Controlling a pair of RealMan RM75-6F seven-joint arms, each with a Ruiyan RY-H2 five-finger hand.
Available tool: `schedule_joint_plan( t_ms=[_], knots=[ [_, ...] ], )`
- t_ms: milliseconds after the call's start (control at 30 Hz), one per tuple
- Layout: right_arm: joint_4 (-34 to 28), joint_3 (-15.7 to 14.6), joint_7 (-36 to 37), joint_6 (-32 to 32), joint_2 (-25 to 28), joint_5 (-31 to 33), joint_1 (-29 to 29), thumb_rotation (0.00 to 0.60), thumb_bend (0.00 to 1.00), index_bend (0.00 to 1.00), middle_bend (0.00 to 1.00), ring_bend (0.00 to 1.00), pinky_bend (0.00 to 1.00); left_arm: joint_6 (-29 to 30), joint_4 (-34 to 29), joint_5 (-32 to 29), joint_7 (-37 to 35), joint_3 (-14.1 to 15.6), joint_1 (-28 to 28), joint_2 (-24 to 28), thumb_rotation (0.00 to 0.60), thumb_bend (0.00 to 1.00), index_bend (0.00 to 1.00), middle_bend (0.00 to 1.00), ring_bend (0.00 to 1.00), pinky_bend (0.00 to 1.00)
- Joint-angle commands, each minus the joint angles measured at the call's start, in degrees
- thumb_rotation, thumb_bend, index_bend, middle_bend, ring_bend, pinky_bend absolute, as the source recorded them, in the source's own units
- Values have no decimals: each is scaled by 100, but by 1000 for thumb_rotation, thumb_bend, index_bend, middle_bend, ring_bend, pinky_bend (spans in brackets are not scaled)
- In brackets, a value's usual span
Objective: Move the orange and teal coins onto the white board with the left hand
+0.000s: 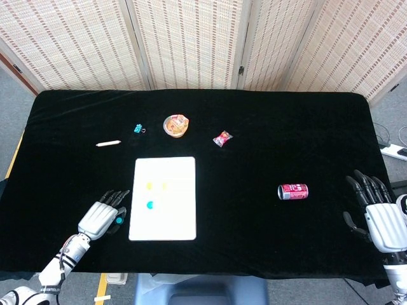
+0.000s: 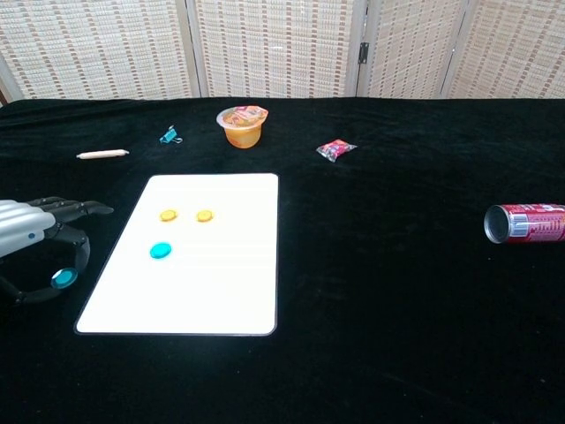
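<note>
Left hand pinching a teal coin beside the board.

A curled finger and the thumb of the left hand [image 2: 35, 243] pinch a teal coin [image 2: 60, 279], tilted on edge, just off the left edge of the white board [image 2: 221, 291]; the other fingers reach toward that edge. The board's long axis runs toward the far edge of the table [image 1: 267, 121]; two orange coins [image 2: 186, 215] and another teal coin [image 2: 160, 251] lie flat on it. The right hand [image 1: 376, 213] hovers spread near the table's right edge.

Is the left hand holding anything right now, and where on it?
Yes: the left hand pinches a teal coin by its edge, between thumb and a fingertip. The right hand holds nothing.
</note>
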Motion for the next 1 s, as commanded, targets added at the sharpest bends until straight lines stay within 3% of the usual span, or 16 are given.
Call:
schedule_joint_plan(
  t_ms=[33, 467, 1000],
  knots=[
    [10, 4, 14, 6, 1, 2, -2, 600, 459, 0, 10, 0, 0, -10, -227, 7, -69, -127, -102, 179, 600, 414, 496, 36, 0, 0],
    [44, 17, 54, -29, 14, 68, 2, 600, 458, 0, 10, 0, 0, -817, -628, -381, 261, -774, -958, -28, 600, 416, 482, 36, 0, 0],
    [74, 32, 50, -124, -9, 177, 18, 600, 459, 0, 10, 0, 0, -1470, -418, -1132, 1148, -994, -1663, -721, 600, 414, 469, 36, 0, 0]
  ],
)
